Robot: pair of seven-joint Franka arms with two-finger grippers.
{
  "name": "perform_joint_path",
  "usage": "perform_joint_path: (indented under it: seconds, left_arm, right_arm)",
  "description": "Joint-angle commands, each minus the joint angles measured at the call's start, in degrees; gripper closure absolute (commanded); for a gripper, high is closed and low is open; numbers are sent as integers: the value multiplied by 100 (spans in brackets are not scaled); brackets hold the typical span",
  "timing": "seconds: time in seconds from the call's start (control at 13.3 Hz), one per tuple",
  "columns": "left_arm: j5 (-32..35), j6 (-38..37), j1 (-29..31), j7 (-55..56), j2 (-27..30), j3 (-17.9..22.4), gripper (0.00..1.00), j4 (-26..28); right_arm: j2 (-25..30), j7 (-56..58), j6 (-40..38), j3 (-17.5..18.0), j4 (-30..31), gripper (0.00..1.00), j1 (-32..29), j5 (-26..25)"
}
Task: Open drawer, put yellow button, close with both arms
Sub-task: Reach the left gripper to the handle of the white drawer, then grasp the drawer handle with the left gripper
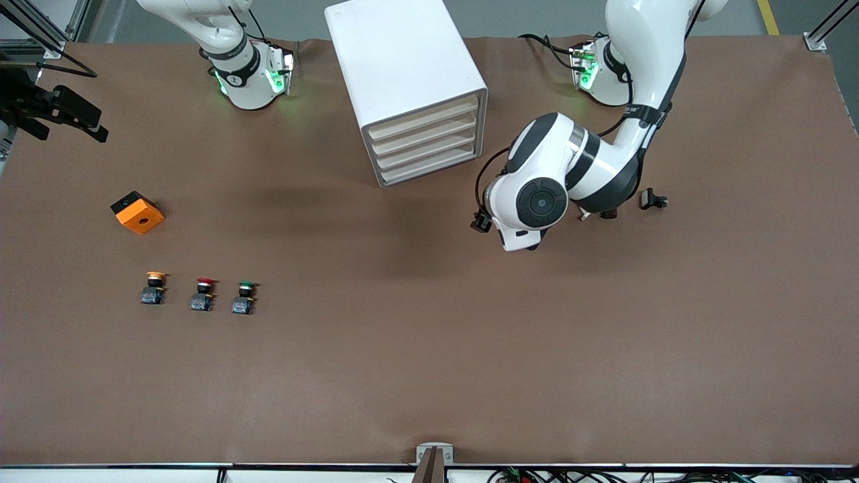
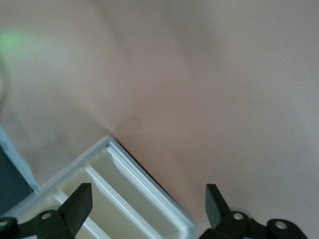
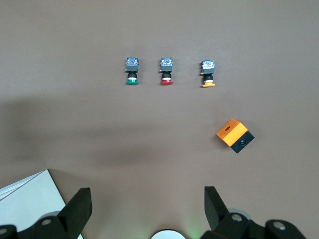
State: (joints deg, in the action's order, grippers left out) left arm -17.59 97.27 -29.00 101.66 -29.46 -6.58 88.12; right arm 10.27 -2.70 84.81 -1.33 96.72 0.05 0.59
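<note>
— Three buttons sit nearest the camera in a row toward the right arm's end of the table (image 1: 429, 376), don't they?
— Yes: the yellow button (image 1: 154, 287) at the outer end, then the red button (image 1: 203, 294), then the green button (image 1: 244, 298), each apart from its neighbour. An orange block (image 1: 137, 212) lies farther from the camera than the yellow button, well apart from it.
— How much open room is around them?
— Plenty; bare brown table runs on every side, and a wide strip lies between the row and the white cabinet (image 1: 409, 87).
— And the drawer?
— The top drawer (image 1: 423, 121) sits flush with the three below it, closed.
— Where are the arms?
— The left arm bends low over the table beside the cabinet's front corner; the left gripper (image 2: 144, 209) has its jaws spread, with the cabinet's edge between them in the left wrist view. The right gripper (image 3: 144, 209) is raised high, jaws spread, holding nothing, looking down on the buttons.
— Anything else?
— A small black part (image 1: 653, 199) lies by the left arm.
</note>
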Motion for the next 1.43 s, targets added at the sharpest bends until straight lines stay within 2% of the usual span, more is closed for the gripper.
perform_joint_path:
  seconds: [0.0,0.15,0.6,0.83,0.9,1.2,1.35]
  left_arm:
    - [-209,-94,-192,1675,-244,-53,0,-137]
    - [-603,-94,-377,2837,-385,-54,0,-146]
    - [-2536,-121,-456,3545,-613,-80,0,-129]
    - [-2696,-357,-562,3510,-825,-159,1,-137]
    - [-2819,-454,-536,3501,-842,-159,12,-137]
    - [-3154,-1069,-326,3343,-869,-159,21,-155]
    - [-3241,-1096,-325,3317,-895,-159,33,-155]
  right_arm:
    - [159,-108,0,37,137,0,-31,73]
    - [159,-99,9,37,137,0,-31,73]
    - [159,-91,18,37,128,0,-40,73]
    - [151,-90,35,28,128,0,-40,73]
    - [151,-90,44,28,128,0,-40,73]
    - [151,-90,53,37,128,0,-40,73]
    - [151,-90,62,37,128,0,-40,73]
